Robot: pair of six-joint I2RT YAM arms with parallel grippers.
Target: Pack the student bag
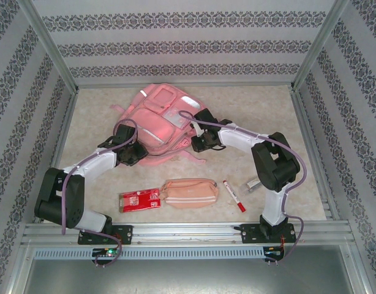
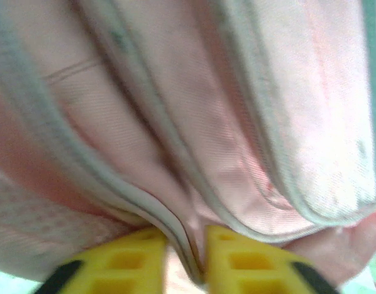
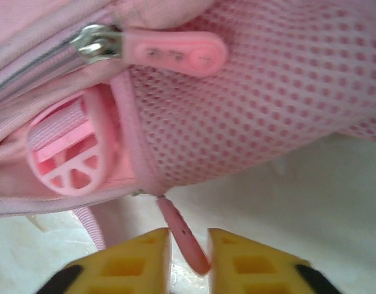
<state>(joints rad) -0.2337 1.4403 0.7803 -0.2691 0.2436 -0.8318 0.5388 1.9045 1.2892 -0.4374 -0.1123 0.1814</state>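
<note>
The student bag (image 1: pixel 163 119) is a large pink backpack lying flat at the middle back of the table. My left gripper (image 1: pixel 138 154) is at the bag's lower left edge. In the left wrist view a grey-piped fold of the bag (image 2: pixel 176 239) runs down between the yellow fingers (image 2: pixel 133 263), which stand slightly apart around it; left gripper (image 2: pixel 187 260). My right gripper (image 1: pixel 197 144) is at the bag's lower right side. There a pink zipper pull tab (image 3: pixel 183 236) hangs between the slightly parted fingers of the right gripper (image 3: pixel 189 257), with a visible gap on its left.
A pink zip pencil pouch (image 1: pixel 189 192), a red packet (image 1: pixel 139 199), a red-capped marker (image 1: pixel 234 196) and a small clear plastic item lie in a row near the front. Patterned walls enclose the table. A second zipper pull (image 3: pixel 176 54) and a pink buckle (image 3: pixel 68 156) sit on the bag.
</note>
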